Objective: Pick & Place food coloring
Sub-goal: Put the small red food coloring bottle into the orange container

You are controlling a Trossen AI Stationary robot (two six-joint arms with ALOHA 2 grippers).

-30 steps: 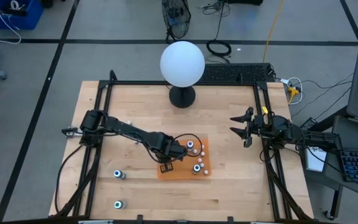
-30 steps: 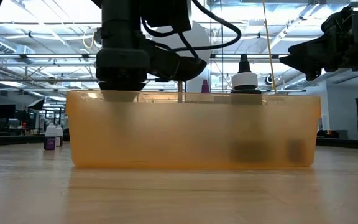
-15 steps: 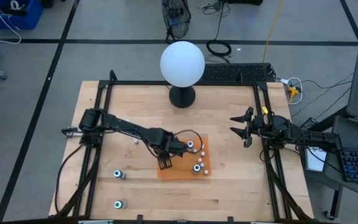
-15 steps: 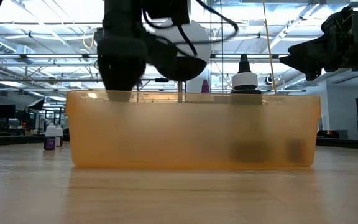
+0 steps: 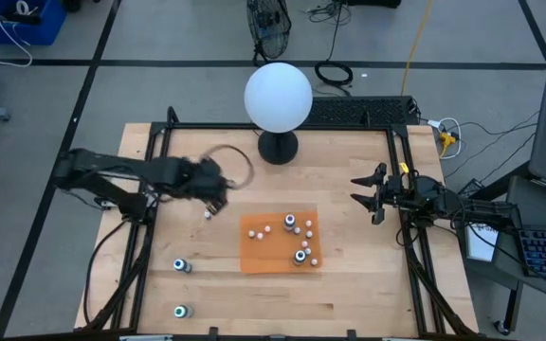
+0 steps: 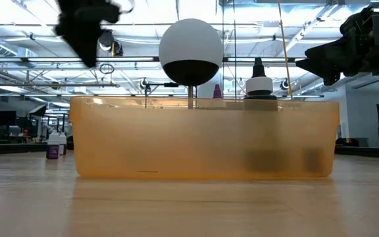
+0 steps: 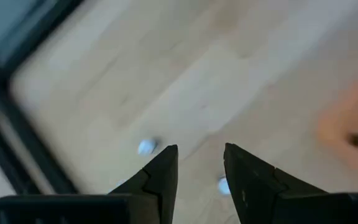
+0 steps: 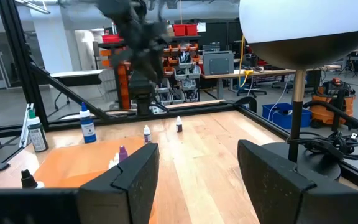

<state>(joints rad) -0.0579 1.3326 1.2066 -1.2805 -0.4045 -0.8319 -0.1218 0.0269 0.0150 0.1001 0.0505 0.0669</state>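
Food coloring bottles (image 5: 298, 241) sit mostly on the orange mat (image 5: 263, 254) at mid-table in the high view; two more stand on bare wood at the near left (image 5: 180, 266), and one small white one (image 5: 207, 215) lies just beside your left gripper (image 5: 218, 192). That gripper is the nearer one and hangs over the wood left of the mat; the right gripper (image 5: 372, 196) waits at the right rail.

From the low view, the mat's orange wall (image 6: 202, 141) fills the foreground, with a bottle cap (image 6: 258, 84) and the white globe (image 6: 191, 51) behind it.

Your left wrist view shows the fingers (image 7: 160, 177) slightly apart and empty, with a white cap to the left of them on the wood and another showing in the gap, against the right finger.

The right wrist view shows its fingers (image 8: 135, 174) spread wide, looking over the butcher-block table (image 8: 204, 140) toward a workshop of shelves.
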